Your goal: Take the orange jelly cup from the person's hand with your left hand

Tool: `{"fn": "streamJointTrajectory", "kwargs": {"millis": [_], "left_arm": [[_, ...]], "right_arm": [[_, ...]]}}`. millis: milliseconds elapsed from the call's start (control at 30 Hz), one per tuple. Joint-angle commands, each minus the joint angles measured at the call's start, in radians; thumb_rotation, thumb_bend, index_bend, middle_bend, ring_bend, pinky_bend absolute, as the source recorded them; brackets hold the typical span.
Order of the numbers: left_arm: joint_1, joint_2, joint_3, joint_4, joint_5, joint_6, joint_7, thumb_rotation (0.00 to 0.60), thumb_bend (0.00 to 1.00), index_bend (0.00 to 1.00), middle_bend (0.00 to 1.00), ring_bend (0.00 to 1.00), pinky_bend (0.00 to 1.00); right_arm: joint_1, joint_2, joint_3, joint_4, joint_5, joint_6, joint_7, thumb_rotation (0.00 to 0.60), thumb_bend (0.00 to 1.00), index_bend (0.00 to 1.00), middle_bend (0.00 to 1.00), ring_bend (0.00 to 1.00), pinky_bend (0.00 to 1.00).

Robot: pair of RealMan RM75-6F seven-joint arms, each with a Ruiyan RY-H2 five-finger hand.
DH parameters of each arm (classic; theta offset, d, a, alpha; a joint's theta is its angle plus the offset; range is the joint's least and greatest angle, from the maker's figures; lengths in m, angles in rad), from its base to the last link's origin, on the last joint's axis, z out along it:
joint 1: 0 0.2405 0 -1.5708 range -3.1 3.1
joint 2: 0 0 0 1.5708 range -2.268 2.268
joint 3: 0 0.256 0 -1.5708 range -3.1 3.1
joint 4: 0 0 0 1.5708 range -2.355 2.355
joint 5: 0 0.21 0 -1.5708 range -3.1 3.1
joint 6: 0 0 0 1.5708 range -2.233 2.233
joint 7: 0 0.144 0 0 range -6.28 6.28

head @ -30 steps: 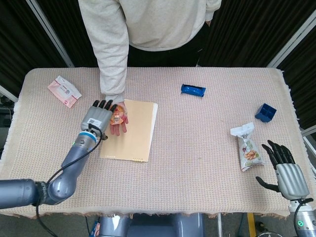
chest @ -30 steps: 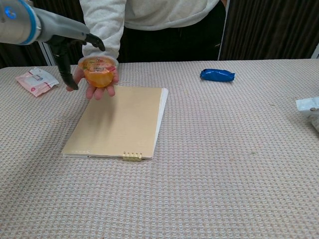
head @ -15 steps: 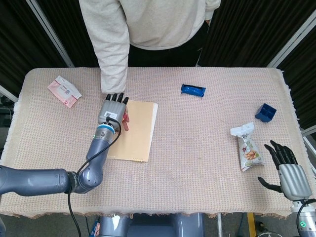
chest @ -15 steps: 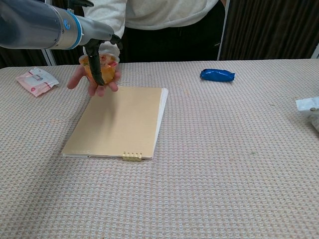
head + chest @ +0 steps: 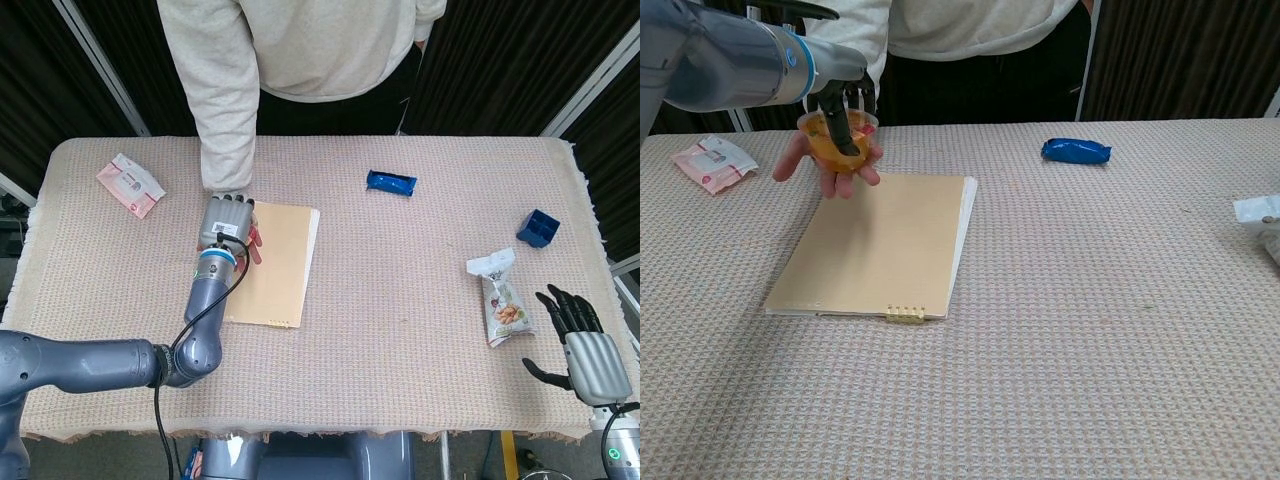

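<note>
Now left hand (image 5: 227, 220) fingers (image 5: 843, 130) wrap the orange jelly cup (image 5: 834, 141).

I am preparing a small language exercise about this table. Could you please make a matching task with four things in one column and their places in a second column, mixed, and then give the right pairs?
Things
1. jelly cup
2. blue wrapper
3. pink packet
4. notebook

Places
A. far left of the table
B. flat on the table, just below the person's hand
C. in the person's palm
D. far side of the table, right of centre

Pairs: 1-C, 2-D, 3-A, 4-B
</note>
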Motion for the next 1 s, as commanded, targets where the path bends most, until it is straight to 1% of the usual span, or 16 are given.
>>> {"fn": "streamJointTrajectory", "kwargs": {"millis": [33,67,167,300,433,533,667,700,733,767,800,867,933,1000], "left_arm": [[0.006,-0.013,0.004,0.003,0.045,0.018,-0.027,0.6,0.59,0.74,0.5,0.48,0.55],[0.009,-0.015,0.011,0.003,0.064,0.024,-0.032,0.6,0.6,0.76,0.52,0.49,0.57],[0.023,-0.019,0.024,-0.001,0.113,0.035,-0.059,0.6,0.63,0.8,0.55,0.52,0.58],[0.043,-0.012,0.034,-0.02,0.172,0.048,-0.094,0.6,0.64,0.8,0.56,0.52,0.59],[0.063,0.019,0.038,-0.071,0.225,0.065,-0.122,0.6,0.64,0.8,0.56,0.53,0.59],[0.094,0.074,0.038,-0.162,0.273,0.086,-0.155,0.6,0.64,0.8,0.56,0.53,0.59],[0.151,0.168,0.072,-0.315,0.367,0.114,-0.191,0.6,0.64,0.81,0.56,0.53,0.59],[0.16,0.182,0.079,-0.336,0.381,0.118,-0.197,0.6,0.64,0.81,0.56,0.53,0.59],[0.181,0.21,0.094,-0.382,0.413,0.127,-0.211,0.6,0.64,0.81,0.56,0.53,0.59],[0.216,0.254,0.12,-0.448,0.463,0.141,-0.234,0.6,0.64,0.81,0.56,0.53,0.59],[0.235,0.277,0.136,-0.479,0.493,0.145,-0.248,0.6,0.64,0.81,0.56,0.53,0.59],[0.291,0.338,0.187,-0.548,0.579,0.151,-0.291,0.6,0.64,0.81,0.56,0.53,0.59],[0.335,0.378,0.234,-0.581,0.653,0.153,-0.322,0.6,0.64,0.81,0.56,0.53,0.58],[0.384,0.406,0.287,-0.592,0.741,0.151,-0.363,0.6,0.64,0.81,0.56,0.53,0.58]], "right_arm": [[0.0,0.0,0.0,-0.001,0.001,0.0,0.0,0.6,0.12,0.09,0.0,0.0,0.0],[0.0,0.0,0.0,-0.001,0.002,-0.001,0.0,0.6,0.12,0.09,0.0,0.0,0.0],[0.0,0.0,0.001,-0.002,0.002,-0.001,-0.002,0.6,0.12,0.09,0.0,0.0,0.0],[-0.001,-0.001,0.001,-0.002,0.003,0.0,-0.004,0.6,0.12,0.09,0.0,0.0,0.0],[0.0,-0.001,0.002,-0.001,0.004,-0.002,-0.006,0.6,0.12,0.09,0.0,0.0,0.0],[0.0,-0.001,0.003,0.0,0.005,-0.001,-0.008,0.6,0.12,0.09,0.0,0.0,0.0],[0.0,-0.002,0.003,0.001,0.004,0.0,-0.013,0.6,0.12,0.09,0.0,0.0,0.0],[0.0,-0.002,0.003,0.001,0.004,0.0,-0.014,0.6,0.12,0.09,0.0,0.0,0.0],[-0.001,-0.002,0.003,0.0,0.005,0.001,-0.014,0.6,0.12,0.09,0.0,0.0,0.0],[-0.001,-0.003,0.004,-0.001,0.005,0.002,-0.016,0.6,0.12,0.09,0.0,0.0,0.0],[-0.001,-0.003,0.003,-0.002,0.004,0.002,-0.019,0.6,0.12,0.09,0.0,0.0,0.0],[-0.002,-0.004,0.003,-0.004,0.003,0.003,-0.027,0.6,0.12,0.09,0.0,0.0,0.0],[-0.002,-0.005,0.003,-0.006,0.004,0.004,-0.033,0.6,0.12,0.09,0.0,0.0,0.0],[-0.002,-0.007,0.005,-0.008,0.007,0.004,-0.036,0.6,0.12,0.09,0.0,0.0,0.0]]}}
